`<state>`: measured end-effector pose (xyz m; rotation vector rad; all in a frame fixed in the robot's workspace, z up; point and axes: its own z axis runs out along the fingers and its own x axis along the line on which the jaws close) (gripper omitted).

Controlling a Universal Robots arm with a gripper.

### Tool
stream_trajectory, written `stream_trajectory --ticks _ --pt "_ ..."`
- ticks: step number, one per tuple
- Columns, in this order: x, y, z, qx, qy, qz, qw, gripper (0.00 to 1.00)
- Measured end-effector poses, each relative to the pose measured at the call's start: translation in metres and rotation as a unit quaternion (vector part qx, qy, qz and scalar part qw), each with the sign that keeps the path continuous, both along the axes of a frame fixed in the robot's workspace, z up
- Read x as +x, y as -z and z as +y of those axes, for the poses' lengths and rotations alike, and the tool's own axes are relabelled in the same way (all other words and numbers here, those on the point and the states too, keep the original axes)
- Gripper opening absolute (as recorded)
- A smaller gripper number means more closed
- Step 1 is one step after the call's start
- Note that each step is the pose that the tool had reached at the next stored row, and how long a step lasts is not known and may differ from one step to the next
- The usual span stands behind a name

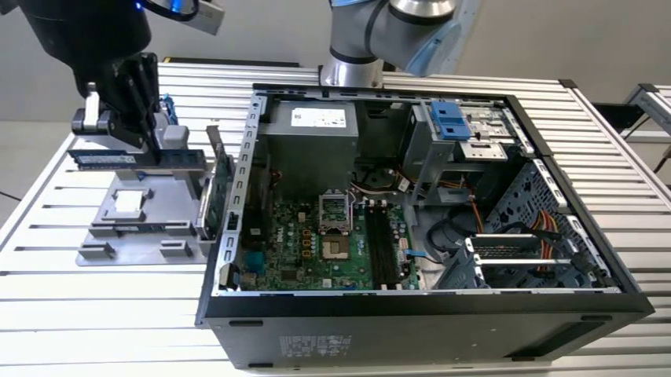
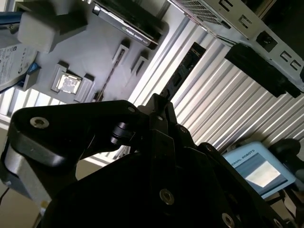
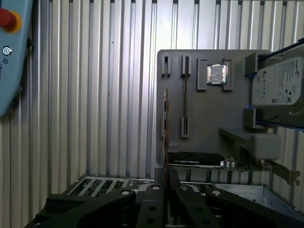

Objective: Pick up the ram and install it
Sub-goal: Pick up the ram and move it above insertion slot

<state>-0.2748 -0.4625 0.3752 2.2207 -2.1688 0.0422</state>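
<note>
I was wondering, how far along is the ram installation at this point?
Done: the pick-up. The gripper is shut on the ram, held above the grey tray. In hand: the stick hangs off the exterior view's left of the open computer case. Left: installing it; the motherboard's long dark slots look unfilled.

Reaches down in the upper left of the exterior view, with gripper (image 1: pixel 147 146) pinched tight on the ram (image 1: pixel 103 159).
</note>
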Motion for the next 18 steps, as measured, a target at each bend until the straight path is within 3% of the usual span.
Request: stream_trajectory --ticks 18 --pt "0.0208 0.0000 0.0000 0.0000 0.000 0.0000 1.0000 0.00"
